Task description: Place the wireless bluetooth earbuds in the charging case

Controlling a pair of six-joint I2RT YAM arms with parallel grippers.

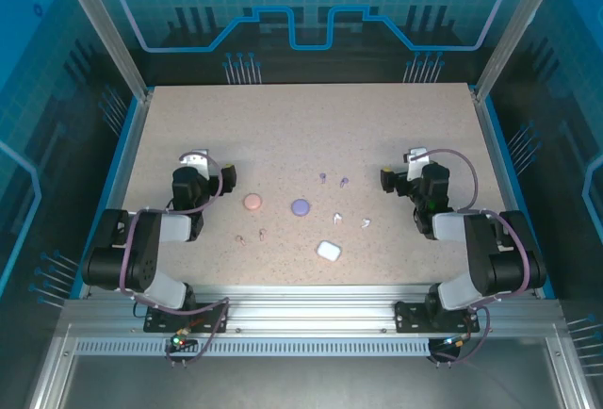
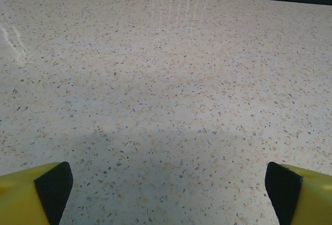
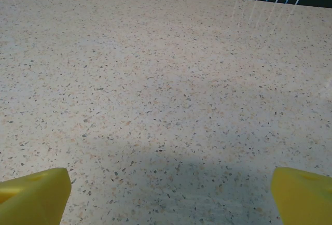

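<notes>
My left end effector [image 1: 195, 158] and right end effector [image 1: 415, 156] are wide open, empty. I should go slow and pinch one tiny white earbud [image 1: 336, 218].

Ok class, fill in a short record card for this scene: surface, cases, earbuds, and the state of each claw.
surface: speckled table
cases: pink case, purple case, white case, each standing apart
earbuds: purple earbuds beyond the purple case; white earbuds beyond the white case; pink earbuds on the near side of the pink case
earbud state: all six loose on the table
left claw: open, empty, over bare table
right claw: open, empty, over bare table
</notes>
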